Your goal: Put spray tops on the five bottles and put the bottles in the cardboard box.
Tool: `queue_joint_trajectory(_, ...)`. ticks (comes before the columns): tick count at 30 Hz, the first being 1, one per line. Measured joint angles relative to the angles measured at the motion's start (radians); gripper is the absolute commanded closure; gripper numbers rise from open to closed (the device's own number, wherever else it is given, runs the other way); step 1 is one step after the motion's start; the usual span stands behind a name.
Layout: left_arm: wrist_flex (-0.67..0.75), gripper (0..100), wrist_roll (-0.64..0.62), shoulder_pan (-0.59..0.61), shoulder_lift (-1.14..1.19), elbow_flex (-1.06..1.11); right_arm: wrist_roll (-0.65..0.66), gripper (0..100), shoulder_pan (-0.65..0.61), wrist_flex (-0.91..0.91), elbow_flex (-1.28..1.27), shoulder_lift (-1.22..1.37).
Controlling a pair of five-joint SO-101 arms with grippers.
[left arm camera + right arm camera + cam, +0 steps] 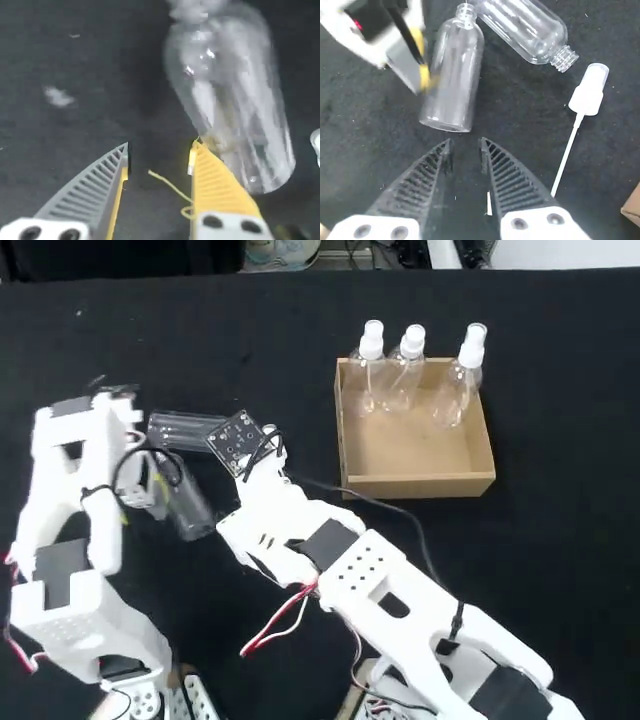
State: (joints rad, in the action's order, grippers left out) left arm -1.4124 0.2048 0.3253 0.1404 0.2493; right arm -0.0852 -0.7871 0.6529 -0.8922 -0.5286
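Right pincer [466, 142] narrowly parted, empty; left pincer [160, 147] open, angled down beside bottle [235, 95]

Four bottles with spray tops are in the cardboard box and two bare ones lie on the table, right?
Not four: the high view shows three capped bottles in the cardboard box. Two bare bottles do lie on the table.

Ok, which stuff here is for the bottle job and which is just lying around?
For the job: brown cardboard box; three clear plastic bottles with white spray tops, in the box; two topless clear plastic bottles lying on the black cloth; loose white spray top with a long tube.
Just lying about: white fluff speck on the cloth; dark cables beyond the table's far edge.
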Motion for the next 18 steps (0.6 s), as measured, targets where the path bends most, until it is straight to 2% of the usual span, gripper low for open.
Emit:
queue_joint_trajectory(5, -0.002, 81, 0.000, -0.031, -0.109, 0.081, 0.000, 94.4, 0.026, 0.000, 0.000, 0.000)
queue_joint_trajectory(10, -0.008, 80, -0.003, 0.048, -0.218, 0.074, 0.000, 94.4, 0.038, 0.000, 0.000, 0.000)
queue_joint_trajectory(13, -0.008, 80, -0.074, 0.095, -0.230, 0.028, 0.000, 94.4, 0.038, 0.000, 0.000, 0.000)
queue_joint_trajectory(18, 0.003, 80, -0.193, 0.094, -0.158, -0.080, 0.000, 94.4, 0.038, -0.005, -0.015, 0.000)
